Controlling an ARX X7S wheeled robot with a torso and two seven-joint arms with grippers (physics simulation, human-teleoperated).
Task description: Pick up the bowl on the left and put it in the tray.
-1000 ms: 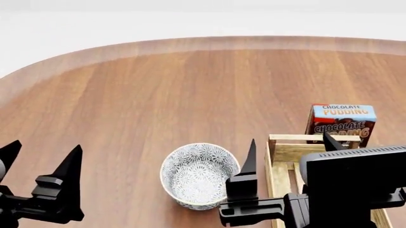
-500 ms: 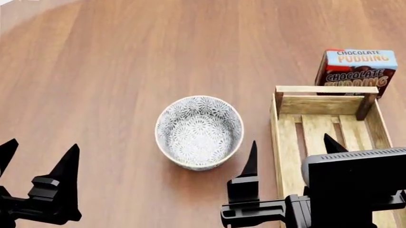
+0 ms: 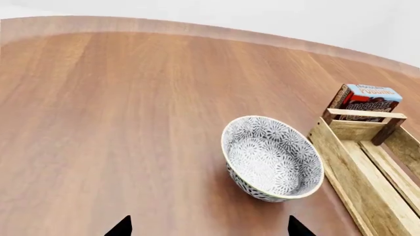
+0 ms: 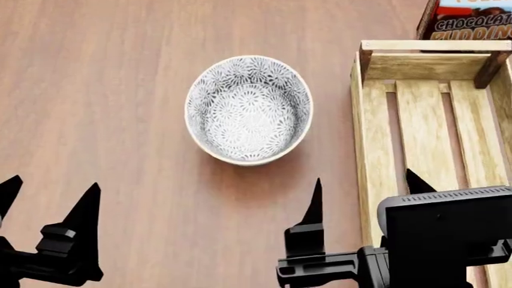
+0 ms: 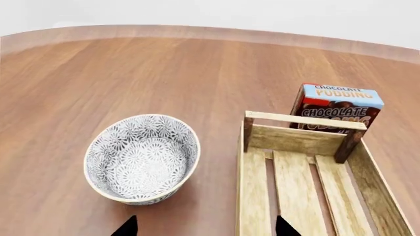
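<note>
The bowl [image 4: 248, 109], white with a fine grey-blue floral pattern, stands upright on the wooden table, just left of the tray [image 4: 364, 150], a long light-wood crate with a slatted bottom. Both grippers hang nearer to me than the bowl and touch nothing. My left gripper [image 4: 54, 183] is open, well to the bowl's near left. My right gripper [image 4: 365, 177] is open over the tray's left wall. The left wrist view shows the bowl [image 3: 272, 157] ahead of the open left gripper [image 3: 210, 219]. The right wrist view shows bowl [image 5: 143, 157] and tray [image 5: 295, 137] beyond the open right gripper [image 5: 206, 219].
A chocolate pudding box [image 4: 468, 18] stands upright against the tray's far end, also visible as the box [image 5: 338, 105] in the right wrist view. The table's curved far edge [image 3: 196, 29] lies well beyond the bowl. Bare wood stretches left of the bowl.
The head view has shifted: bowl, tray and pudding box have slid toward the top of the picture and the table's far edge has left it. Both grippers remain open, unchanged in the picture.
</note>
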